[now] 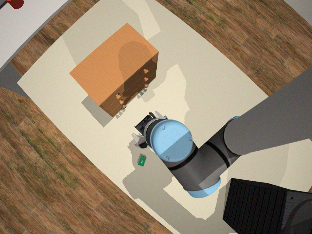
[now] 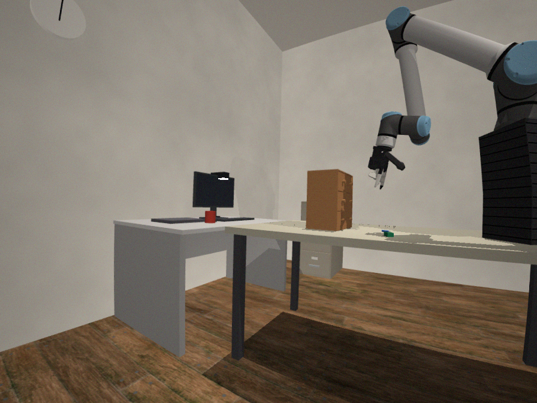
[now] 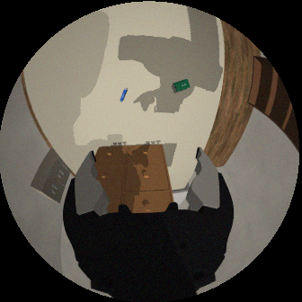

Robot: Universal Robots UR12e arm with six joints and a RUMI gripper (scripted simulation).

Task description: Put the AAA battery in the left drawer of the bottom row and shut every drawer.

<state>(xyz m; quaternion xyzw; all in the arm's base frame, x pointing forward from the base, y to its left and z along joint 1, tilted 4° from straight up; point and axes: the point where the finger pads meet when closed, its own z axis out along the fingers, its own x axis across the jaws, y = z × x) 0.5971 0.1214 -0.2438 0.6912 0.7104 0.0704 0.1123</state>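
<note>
The wooden chest (image 1: 105, 65) (image 2: 322, 199) (image 3: 158, 182) stands upright, with three rows of two drawers and small knobs. All its drawers look shut. The blue AAA battery (image 2: 384, 231) (image 3: 123, 94) lies on the table in front of the chest; in the top view it is hidden under the arm. My gripper (image 1: 146, 125) (image 2: 377, 182) (image 3: 145, 149) is open and empty. It hangs well above the table, in front of the chest, with its fingers spread wide. In the wrist view the battery is beyond the fingertips.
A green 9V battery (image 1: 142, 160) (image 2: 389, 234) (image 3: 182, 85) lies on the table (image 1: 60, 105) near the AAA battery. The black robot base (image 1: 254, 203) (image 2: 507, 186) stands at the other end. A white desk (image 1: 27, 30) (image 2: 147, 243) with a red cup (image 2: 210, 216) adjoins beyond the chest.
</note>
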